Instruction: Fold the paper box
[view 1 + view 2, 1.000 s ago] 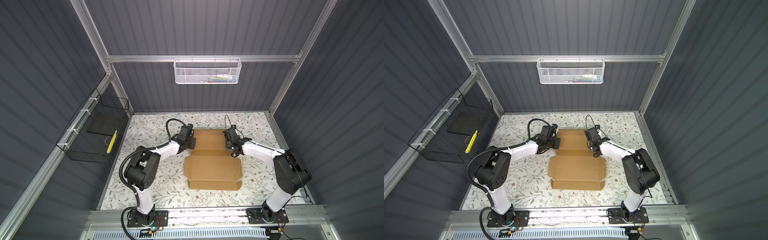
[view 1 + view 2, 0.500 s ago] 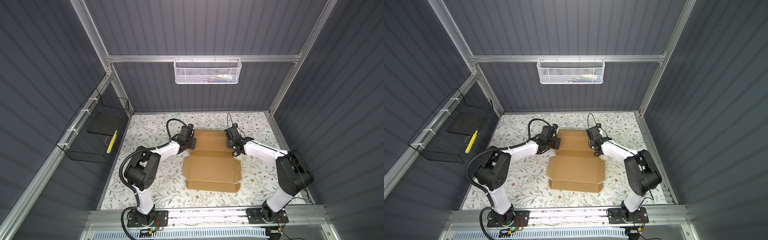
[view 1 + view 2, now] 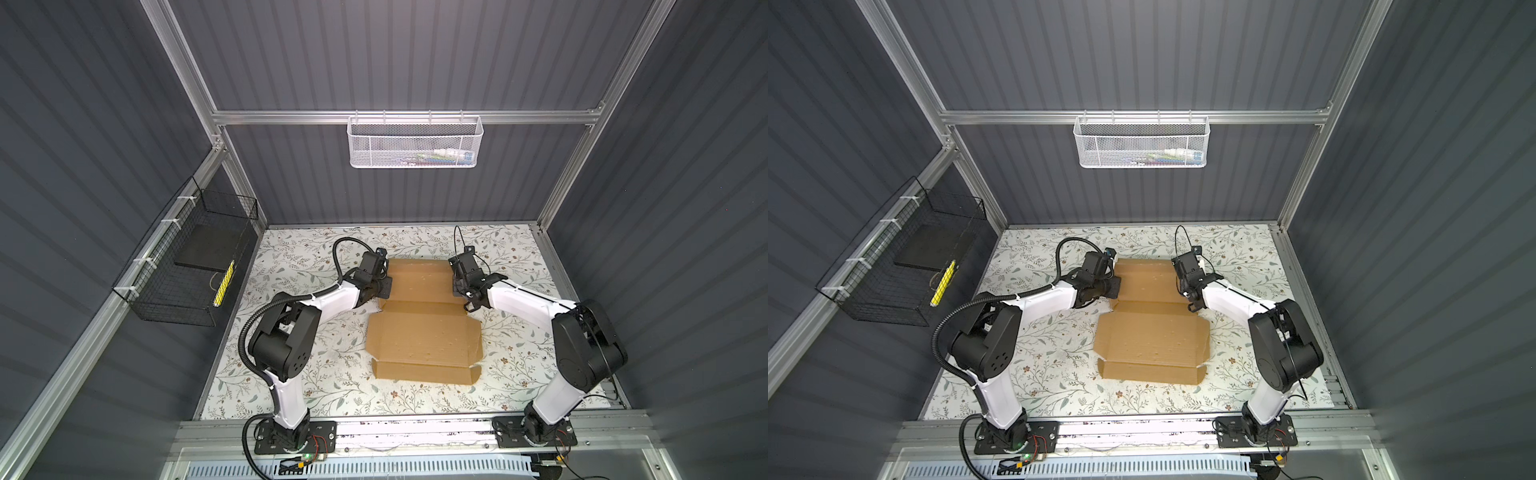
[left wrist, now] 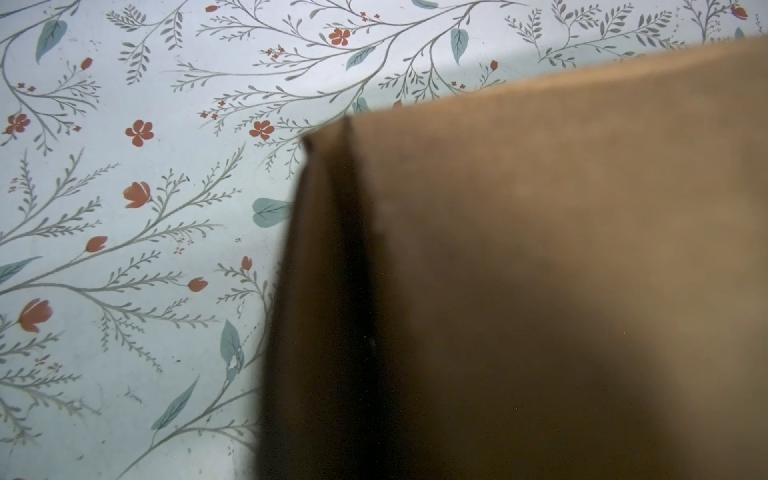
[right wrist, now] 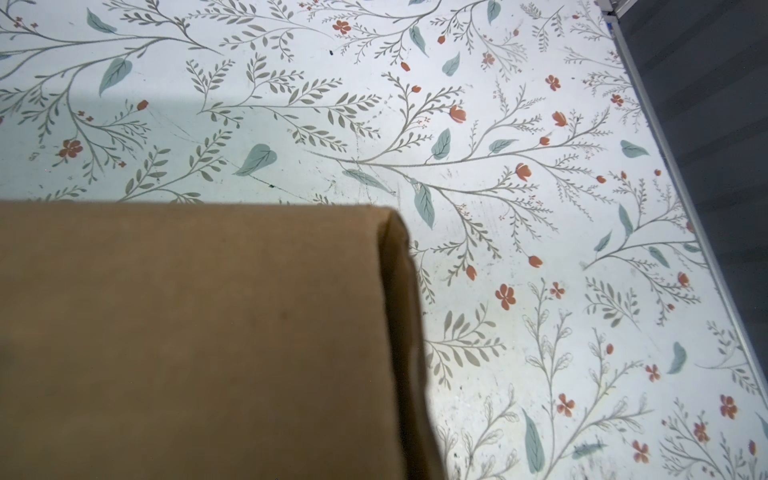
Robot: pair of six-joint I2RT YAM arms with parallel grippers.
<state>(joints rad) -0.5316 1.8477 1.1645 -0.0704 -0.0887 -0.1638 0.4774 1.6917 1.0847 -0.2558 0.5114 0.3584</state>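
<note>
— Brown corrugated cardboard mid-tabletop [image 3: 316,374]: the paper box [image 3: 424,340], opened out, stretched from far edge toward near edge, each panel's long side running left to right. Around it?
— Black wire basket [image 3: 187,266] on the wall off the left edge. White mesh basket [image 3: 415,141] up on the back rail, labels inside too small to read.
— Claws?
— Left claw [image 3: 384,286] clamped shut at the far panel's left edge. Right claw [image 3: 457,286] at its right edge, gap impossible to judge.
</note>
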